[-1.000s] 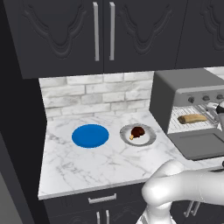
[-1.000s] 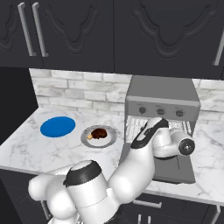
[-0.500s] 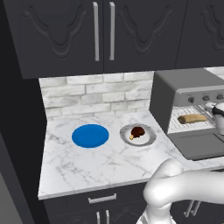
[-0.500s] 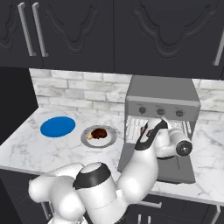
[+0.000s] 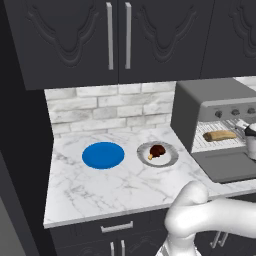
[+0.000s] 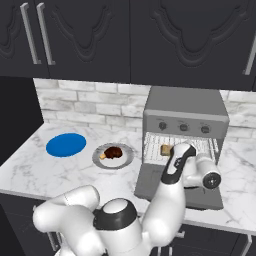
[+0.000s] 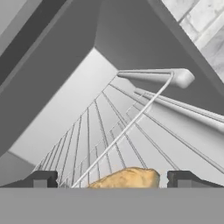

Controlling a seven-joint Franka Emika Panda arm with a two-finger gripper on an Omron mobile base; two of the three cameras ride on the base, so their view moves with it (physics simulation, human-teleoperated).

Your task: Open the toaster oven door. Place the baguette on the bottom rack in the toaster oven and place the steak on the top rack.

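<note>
Where thin wire racks run, crusty tapered baguette [image 7: 127, 178] between spread pincer [image 7: 111, 179] tips, matte toaster oven [image 6: 185, 107].

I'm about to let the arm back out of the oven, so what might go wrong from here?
1. The open claw flanks the baguette on the rack; backing out skewed might drag it.
2. The lowered toaster oven door lies under the arm and might get bumped.
3. The steak looks small on its plate, so a grasp might miss.
</note>
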